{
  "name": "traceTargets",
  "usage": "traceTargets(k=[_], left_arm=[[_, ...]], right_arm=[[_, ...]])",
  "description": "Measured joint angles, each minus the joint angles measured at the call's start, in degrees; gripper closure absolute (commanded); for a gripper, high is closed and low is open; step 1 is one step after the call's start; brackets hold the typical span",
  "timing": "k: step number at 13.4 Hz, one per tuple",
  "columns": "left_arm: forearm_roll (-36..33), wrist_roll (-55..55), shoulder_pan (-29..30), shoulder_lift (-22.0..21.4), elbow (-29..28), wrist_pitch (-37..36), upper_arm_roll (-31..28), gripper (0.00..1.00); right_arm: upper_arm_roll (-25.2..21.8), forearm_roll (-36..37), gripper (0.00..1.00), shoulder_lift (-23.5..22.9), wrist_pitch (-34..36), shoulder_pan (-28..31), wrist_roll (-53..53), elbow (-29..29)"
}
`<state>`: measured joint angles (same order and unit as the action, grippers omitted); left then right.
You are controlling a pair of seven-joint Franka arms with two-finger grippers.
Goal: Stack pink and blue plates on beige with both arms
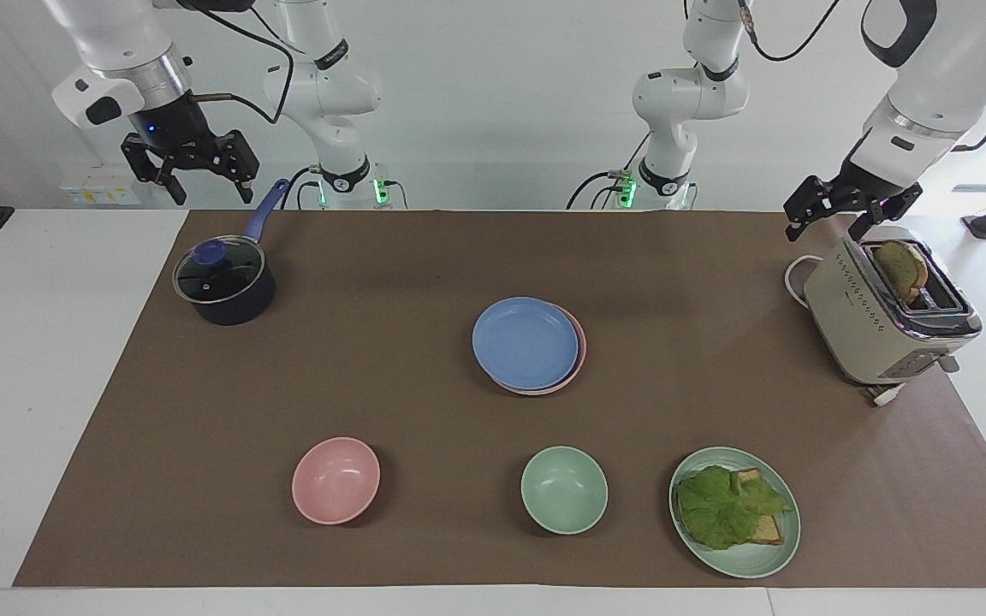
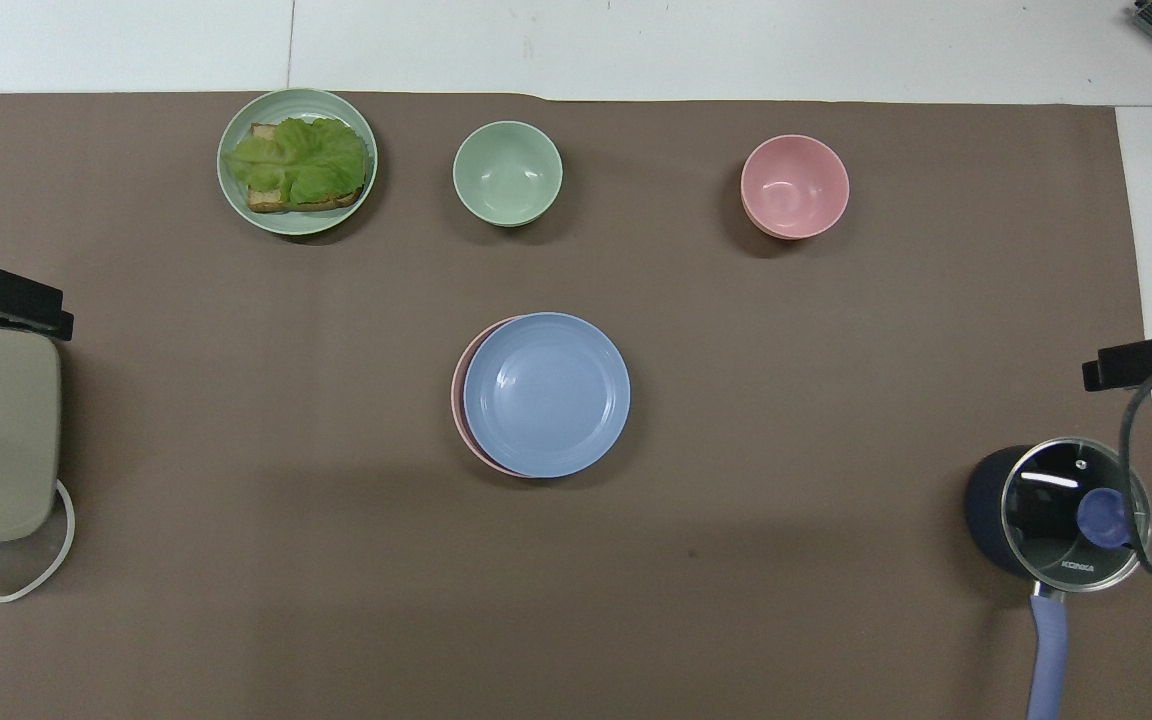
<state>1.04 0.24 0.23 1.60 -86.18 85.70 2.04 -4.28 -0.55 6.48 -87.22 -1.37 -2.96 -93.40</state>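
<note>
one word, "konka", reads on the saucepan's glass lid (image 2: 1076, 512).

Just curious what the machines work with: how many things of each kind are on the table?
Plates: 3 (round blue plastic plate, pale pink plastic plate under it, mint-green plastic plate)
Bowls: 2 (pink plastic bowl, mint-green plastic bowl)
Dark lidded saucepan: 1
Beige metal toaster: 1
Total: 7

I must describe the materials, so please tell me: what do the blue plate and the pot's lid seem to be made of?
Blue plate: probably plastic, matte; even flat colour with only a soft sheen. Pot's lid: apparently clear glass with a metal rim and a blue knob; the dark inside shows through and bright reflections sit on it.
</note>
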Motion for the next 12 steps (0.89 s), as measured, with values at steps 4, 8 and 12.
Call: traceTargets(k=[4,8,12], left_arm=[[0.0,0.0,0.0,0.0,0.0,0.0,0.0,0.00],[0.0,0.0,0.0,0.0,0.0,0.0,0.0,0.00],[0.0,0.0,0.0,0.0,0.0,0.0,0.0,0.00]], right_arm=[[0.1,0.0,0.00,0.0,0.0,0.0,0.0,0.0],[0.3,0.0,0.00,0.0,0.3,-0.1,0.0,0.0],[0.3,0.0,0.00,0.0,1.8,-0.3,0.0,0.2]])
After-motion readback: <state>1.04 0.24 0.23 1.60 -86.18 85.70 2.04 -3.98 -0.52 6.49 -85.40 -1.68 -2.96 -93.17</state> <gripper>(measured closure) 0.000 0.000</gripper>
